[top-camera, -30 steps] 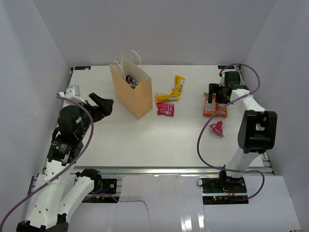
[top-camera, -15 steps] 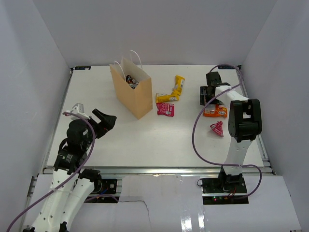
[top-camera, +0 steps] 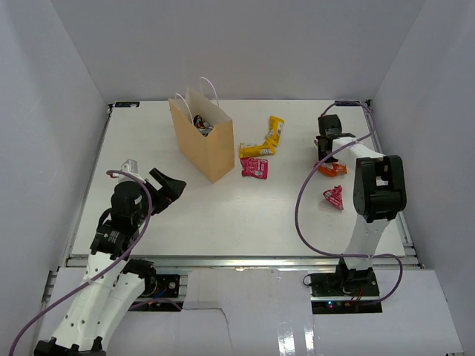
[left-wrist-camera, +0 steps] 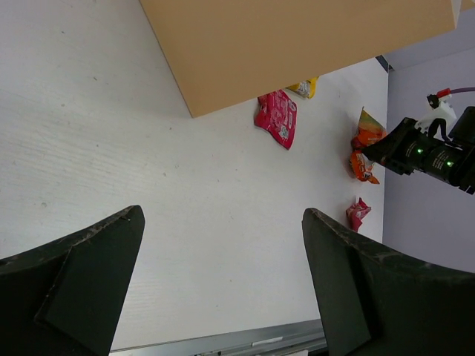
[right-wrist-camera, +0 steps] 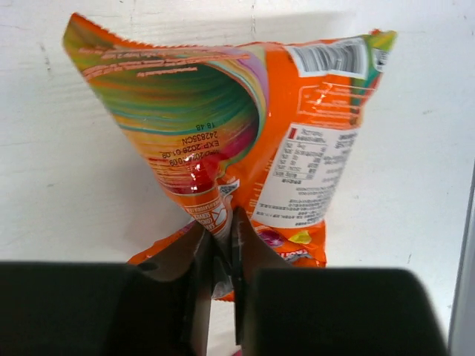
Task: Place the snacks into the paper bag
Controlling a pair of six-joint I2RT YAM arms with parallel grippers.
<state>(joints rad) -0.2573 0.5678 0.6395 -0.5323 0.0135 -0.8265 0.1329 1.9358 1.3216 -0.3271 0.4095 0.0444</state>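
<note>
The tan paper bag (top-camera: pixel 204 144) stands upright at the back left, with a dark packet (top-camera: pixel 202 123) showing inside it. To its right lie two yellow snacks (top-camera: pixel 266 141) and a pink packet (top-camera: pixel 254 167). My right gripper (right-wrist-camera: pixel 223 230) is shut on a pinched fold of an orange snack packet (right-wrist-camera: pixel 245 119), at the far right of the table (top-camera: pixel 329 165). The rest of that packet (right-wrist-camera: pixel 300 248) lies under it. A small pink packet (top-camera: pixel 334 197) lies nearer. My left gripper (left-wrist-camera: pixel 223 222) is open over bare table, well short of the bag (left-wrist-camera: pixel 297 44).
White walls close in the table on three sides. A metal rail (top-camera: pixel 237 261) runs along the near edge. The right arm's purple cable (top-camera: pixel 303 215) loops over the table's right part. The left arm (top-camera: pixel 122 215) leans over the near-left corner.
My right gripper has moved in and shut on the orange packet, lifting its fold. My left arm has come down and slightly to the right, still open.
</note>
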